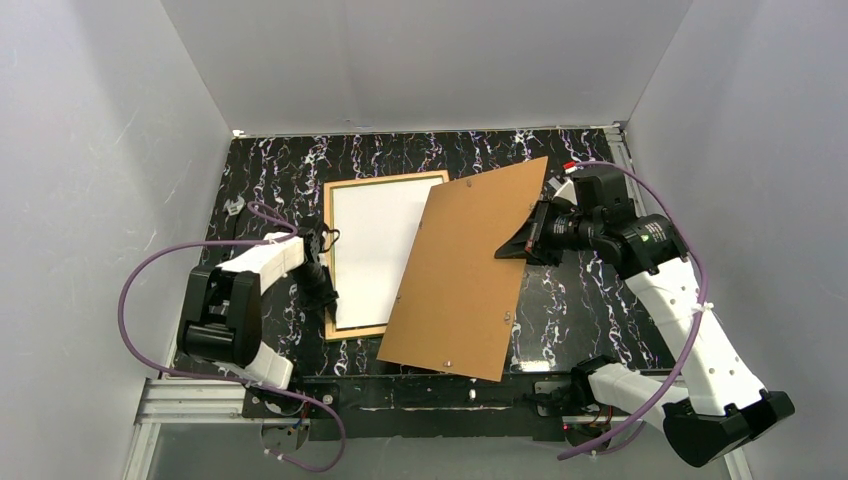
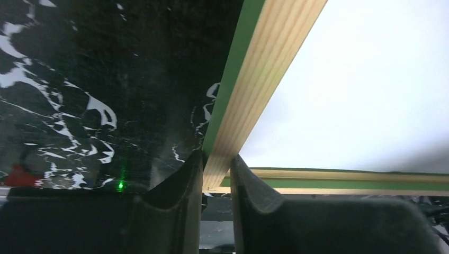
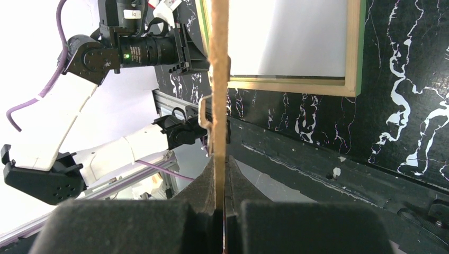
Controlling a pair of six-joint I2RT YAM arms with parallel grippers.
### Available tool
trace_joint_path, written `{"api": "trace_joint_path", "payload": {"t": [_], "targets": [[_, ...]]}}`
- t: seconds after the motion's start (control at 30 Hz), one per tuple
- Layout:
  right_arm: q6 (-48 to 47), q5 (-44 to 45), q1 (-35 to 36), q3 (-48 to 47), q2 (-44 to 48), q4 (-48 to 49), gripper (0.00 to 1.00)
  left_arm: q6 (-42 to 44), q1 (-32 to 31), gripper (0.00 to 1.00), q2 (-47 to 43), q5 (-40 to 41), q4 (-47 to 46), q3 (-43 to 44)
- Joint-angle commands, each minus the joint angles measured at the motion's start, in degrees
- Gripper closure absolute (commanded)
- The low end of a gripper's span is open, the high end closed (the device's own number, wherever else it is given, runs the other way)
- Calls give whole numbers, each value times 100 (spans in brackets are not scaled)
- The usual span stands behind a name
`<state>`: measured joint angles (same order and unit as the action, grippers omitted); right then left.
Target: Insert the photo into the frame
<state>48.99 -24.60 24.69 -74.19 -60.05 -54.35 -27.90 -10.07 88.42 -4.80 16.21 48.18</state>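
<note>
Top external view: the black, white-veined table [image 1: 270, 170] fills the middle of the enclosure, with both arms reaching in from the near edge. The biggest thing on it is the brown backing board [image 1: 460, 270]. It is turned at a slant, and its left part covers the right side of the frame [image 1: 380, 181]. The frame lies flat with its tan wood back facing up and a sliver of green along its outer edge. Inside its opening lies the photo [image 1: 372, 250], plain white side up, with its right part hidden under the board.

The right gripper [image 1: 520, 240] meets the board at its right edge. In the right wrist view the board runs edge-on up the middle, and the two dark fingers are pressed together on it with no gap showing [image 3: 221, 164].

The left gripper [image 1: 327, 285] sits at the frame's left rail, near the near-left corner. In the left wrist view one finger stands outside the wood rail and one inside, both tight against it, so the gripper is clamped on the frame [image 2: 217, 164].

A small metal clip [image 3: 204, 114] sticks out from the board's face.
</note>
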Motion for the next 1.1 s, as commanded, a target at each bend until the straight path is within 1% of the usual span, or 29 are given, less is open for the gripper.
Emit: {"api": "trace_joint_path", "payload": {"t": [0.0,0.1,0.23,0.5,0.7,0.87,0.97,1.07], "targets": [[-79,-333,-86,-82,174,274,99,-154,13,93,34,-356,172,-441],[-125,-320,-127,-95,154,229,99,-139,1,100,-141,-645,-30,-676],[-231,-300,-189,-123,117,170,99,-8,-226,100,-371,-779,-57,-831],[-528,-271,-354,-280,22,-20,99,167,-1302,100,-361,-519,31,-630],[-907,-133,-557,-574,-34,-509,99,269,-1937,100,-159,-481,33,-289],[-1120,-106,-724,-669,-28,-707,99,482,-2226,100,-1,-579,40,-94],[-1176,-109,-758,-645,-47,-744,99,260,-2262,100,11,-361,144,-82],[-1218,-169,-769,-578,-50,-698,99,16,-2274,100,-46,-424,131,-123]]}}
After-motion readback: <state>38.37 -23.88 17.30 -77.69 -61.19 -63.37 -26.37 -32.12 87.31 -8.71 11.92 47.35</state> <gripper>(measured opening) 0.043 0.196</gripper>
